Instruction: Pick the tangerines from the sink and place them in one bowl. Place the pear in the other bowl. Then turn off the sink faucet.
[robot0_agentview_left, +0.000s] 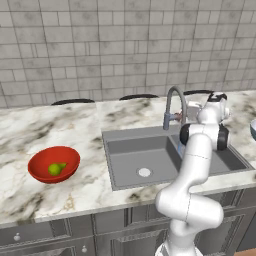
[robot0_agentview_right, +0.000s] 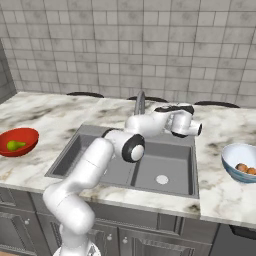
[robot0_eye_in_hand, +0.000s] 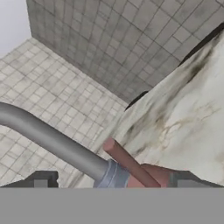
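In the hand view my gripper (robot0_eye_in_hand: 114, 183) stands open, its dark fingertips (robot0_eye_in_hand: 41, 180) wide apart on either side of the sink faucet's reddish handle (robot0_eye_in_hand: 127, 161), close to it. The grey spout (robot0_eye_in_hand: 52, 140) runs off to the left. From the base views, the hand (robot0_agentview_right: 181, 122) hovers at the back of the sink (robot0_agentview_left: 125, 145), beside the gooseneck faucet (robot0_agentview_left: 175, 102). The pear (robot0_agentview_left: 56, 169) lies in the red bowl (robot0_agentview_left: 37, 170) on the left counter. Two tangerines (robot0_agentview_right: 242, 167) rest in the pale bowl (robot0_agentview_right: 231, 156) on the right counter. I can make out a water stream.
The basin has a small white drain (robot0_agentview_right: 161, 179) and no fruit showing in it. Marble counter (robot0_agentview_left: 60, 125) runs to both sides, with a grey tiled wall (robot0_agentview_left: 125, 45) close behind the faucet. Cabinet fronts (robot0_agentview_left: 60, 235) lie below the counter edge.
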